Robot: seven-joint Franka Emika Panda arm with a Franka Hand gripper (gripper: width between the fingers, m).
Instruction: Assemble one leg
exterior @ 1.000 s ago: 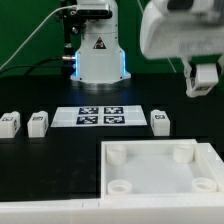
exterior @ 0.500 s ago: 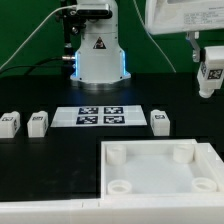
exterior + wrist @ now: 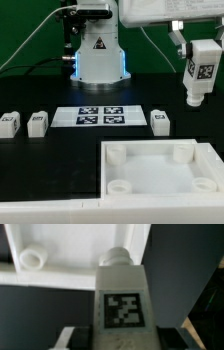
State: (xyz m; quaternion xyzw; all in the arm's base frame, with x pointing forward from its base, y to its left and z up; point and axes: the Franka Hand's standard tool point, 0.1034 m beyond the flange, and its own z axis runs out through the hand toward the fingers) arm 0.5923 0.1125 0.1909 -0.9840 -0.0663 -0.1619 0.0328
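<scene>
Leg (image 3: 200,85) hangs upright in the gripper (image 3: 197,52), jaws clamped on its top end, long axis vertical, well up off the table (image 3: 40,170). Panel (image 3: 155,172) has its closest socket (image 3: 180,152) around 6 o'clock from it, so I'd guess mostly a straight drop.

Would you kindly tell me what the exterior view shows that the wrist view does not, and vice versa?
Only the exterior view: three loose legs on the table, the marker board and the robot's base. Only the wrist view: a close look along the held leg to its rounded tip. Both: the gripper shut on the held leg, its tag, and the white panel.
</scene>
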